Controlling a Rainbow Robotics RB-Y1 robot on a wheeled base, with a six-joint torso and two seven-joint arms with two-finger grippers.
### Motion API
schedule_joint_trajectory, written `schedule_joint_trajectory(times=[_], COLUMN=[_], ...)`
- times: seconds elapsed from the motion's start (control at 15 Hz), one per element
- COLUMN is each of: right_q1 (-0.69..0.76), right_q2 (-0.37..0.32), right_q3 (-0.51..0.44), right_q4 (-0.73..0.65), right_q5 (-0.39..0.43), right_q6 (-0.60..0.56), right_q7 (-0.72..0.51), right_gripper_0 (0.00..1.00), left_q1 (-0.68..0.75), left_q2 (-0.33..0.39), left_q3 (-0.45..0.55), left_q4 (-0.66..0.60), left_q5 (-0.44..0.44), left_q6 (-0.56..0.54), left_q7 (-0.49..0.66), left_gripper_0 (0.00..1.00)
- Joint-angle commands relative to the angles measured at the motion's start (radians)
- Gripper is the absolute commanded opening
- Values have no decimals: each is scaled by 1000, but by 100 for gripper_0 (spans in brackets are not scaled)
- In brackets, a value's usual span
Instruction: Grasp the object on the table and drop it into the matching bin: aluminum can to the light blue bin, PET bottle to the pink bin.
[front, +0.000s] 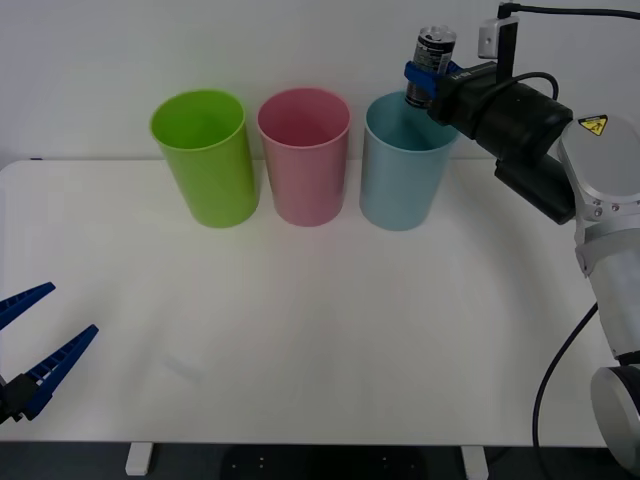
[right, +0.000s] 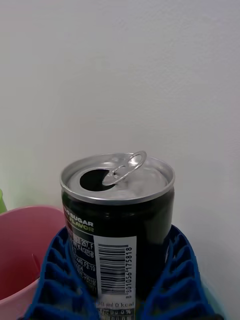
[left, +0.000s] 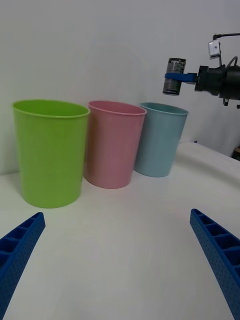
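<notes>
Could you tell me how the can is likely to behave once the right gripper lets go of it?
The can is open, so it is probably empty and light. Held upright in the right gripper above the blue bin, it should drop in, though it may tip or bounce. Its thin, smooth wall probably dents easily.

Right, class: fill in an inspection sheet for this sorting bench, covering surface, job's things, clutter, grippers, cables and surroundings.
Surface: white table, bare in front of the bins.
Job's things: aluminum can upright, held above the light blue bin; pink bin beside it.
Clutter: lime green bin, left of the pink one.
Grippers: right gripper shut on the can; left gripper open, well above the table's near left.
Cables: black cable along the right arm.
Surroundings: plain white wall.
</notes>
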Motion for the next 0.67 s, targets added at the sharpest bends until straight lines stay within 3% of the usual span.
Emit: schedule_joint_trajectory(times=[0.07,0.67], right_q1=[0,28], right_q2=[0,-1], right_q3=[-1,-7], right_q4=[-1,-1], right_q5=[0,-26], right_q6=[5,0], right_q7=[10,35], right_gripper_0=[100,100], left_q1=[0,0], left_q2=[0,0], left_q3=[0,0], left_q4=[0,0], left_q5=[0,0], left_q6=[0,0], left_q7=[0,0], left_gripper_0=[100,100])
